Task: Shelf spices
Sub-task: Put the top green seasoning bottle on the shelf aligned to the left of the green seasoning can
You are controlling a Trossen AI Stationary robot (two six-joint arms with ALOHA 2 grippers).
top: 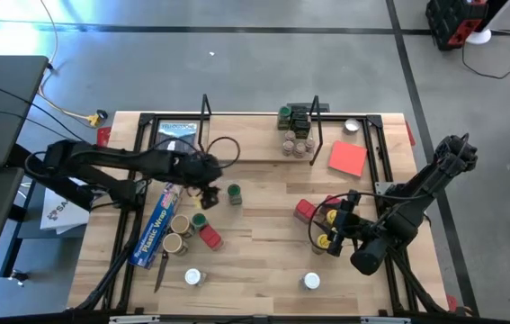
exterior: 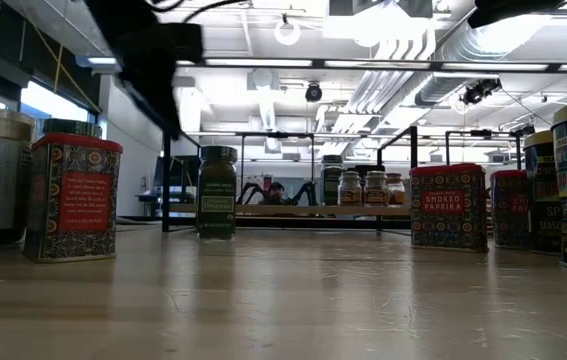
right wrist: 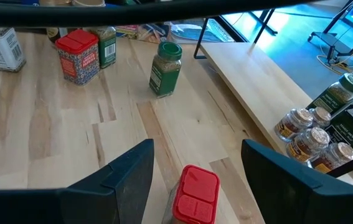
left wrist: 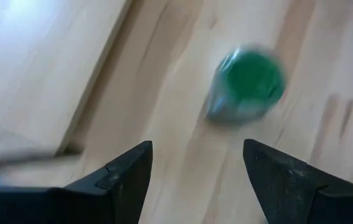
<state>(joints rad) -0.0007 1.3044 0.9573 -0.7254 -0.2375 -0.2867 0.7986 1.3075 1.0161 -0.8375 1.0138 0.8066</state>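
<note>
A green-lidded spice jar (top: 235,193) stands upright on the table near the middle, blurred in the left wrist view (left wrist: 248,84). My left gripper (top: 211,190) (left wrist: 198,149) hovers open just left of it, tilted down. My right gripper (top: 334,223) (right wrist: 198,146) is open over the right part of the table, and a red spice tin (right wrist: 195,193) (top: 305,210) stands on the table just ahead of its fingers. The wooden shelf (top: 237,144) (right wrist: 269,87) runs along the far edge, with several jars (top: 296,133) (right wrist: 307,137) on its right half.
A long blue plastic-wrap box (top: 158,225) lies at the left, with jars and a red tin (top: 210,236) beside it. A flat red sheet (top: 347,158) lies at the far right. Yellow-lidded jars (top: 325,240) stand under my right gripper. White-lidded jars (top: 193,277) (top: 311,282) stand near the front edge.
</note>
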